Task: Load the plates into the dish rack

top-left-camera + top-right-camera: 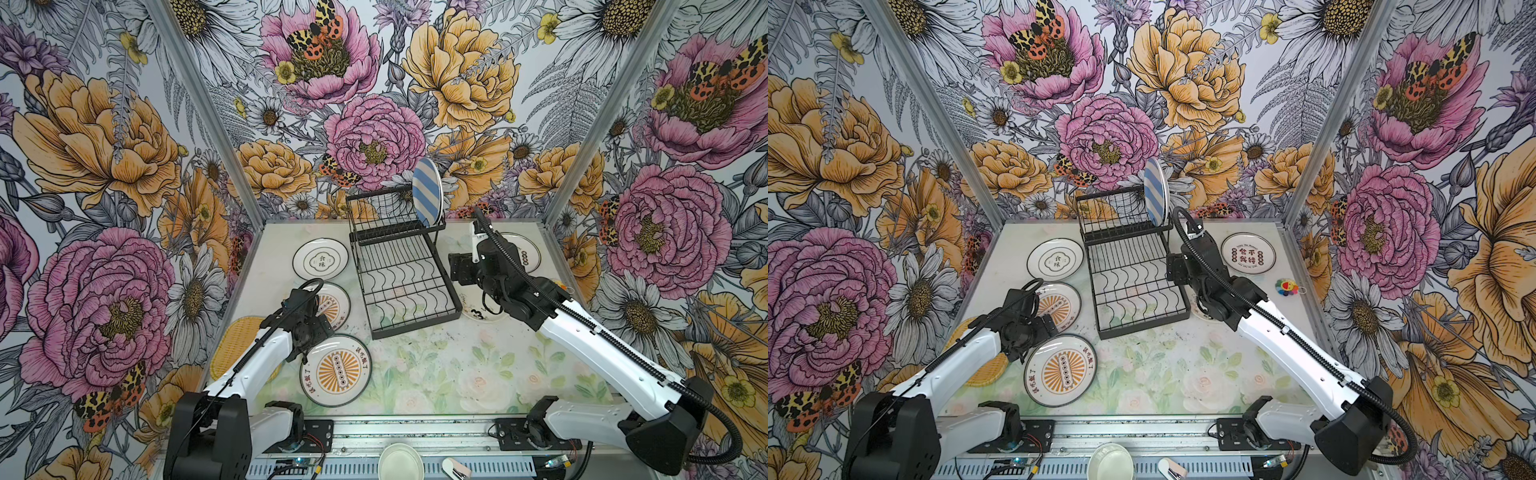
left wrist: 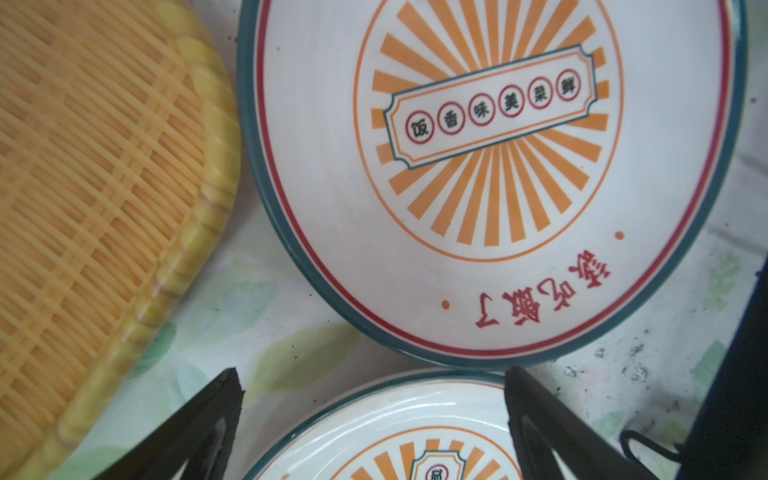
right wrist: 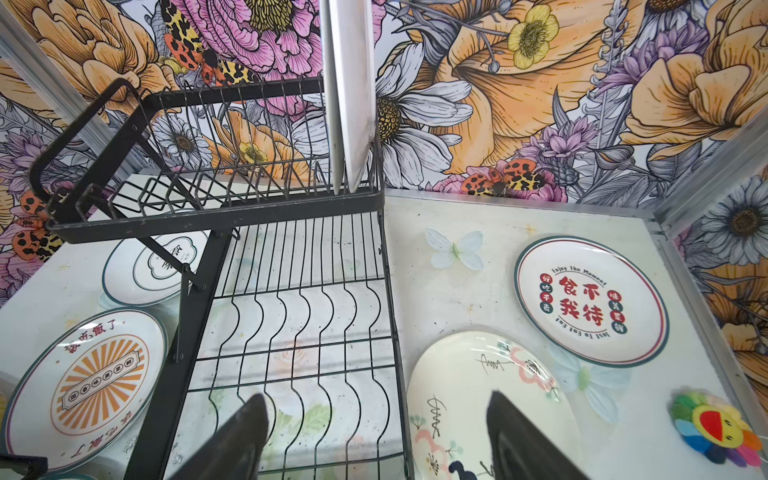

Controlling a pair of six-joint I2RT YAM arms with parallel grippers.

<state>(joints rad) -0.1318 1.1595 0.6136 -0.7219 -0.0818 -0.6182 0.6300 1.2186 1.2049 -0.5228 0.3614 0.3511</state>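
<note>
Black wire dish rack (image 1: 405,274) sits mid-table toward the back wall, raised tier at the rear. A blue-white striped plate (image 1: 427,193) stands on edge in the raised tier, at its right end. In the right wrist view only pale plate backs show there; one or two, I cannot tell.

All other plates lie flat on the table (image 1: 436,374). Left of the rack, back to front:
- white plate with black characters (image 1: 320,259)
- far sunburst plate (image 1: 334,307)
- near sunburst plate (image 1: 337,370)

The two sunburst rims lie just beside each other, almost touching. The yellow woven tray (image 1: 235,345) lies left of them, partly under the left arm.

Right of the rack, the doodle plate (image 3: 457,374) lies just beside the lower tier. The red-character plate (image 1: 1248,253) lies farther back and to the right, apart from it.

The left gripper (image 2: 372,376) points down over the spot where the sunburst rims meet. Its jaws are spread wide and grip nothing.

The right gripper (image 3: 376,397) hovers by the rack's right side, over the seam between the lower tier and the doodle plate. Its jaws are apart with nothing between them.

A rainbow flower toy (image 1: 1287,286) lies near the table's right edge. A pale bowl (image 1: 401,461) sits on the front rail, off the table.
</note>
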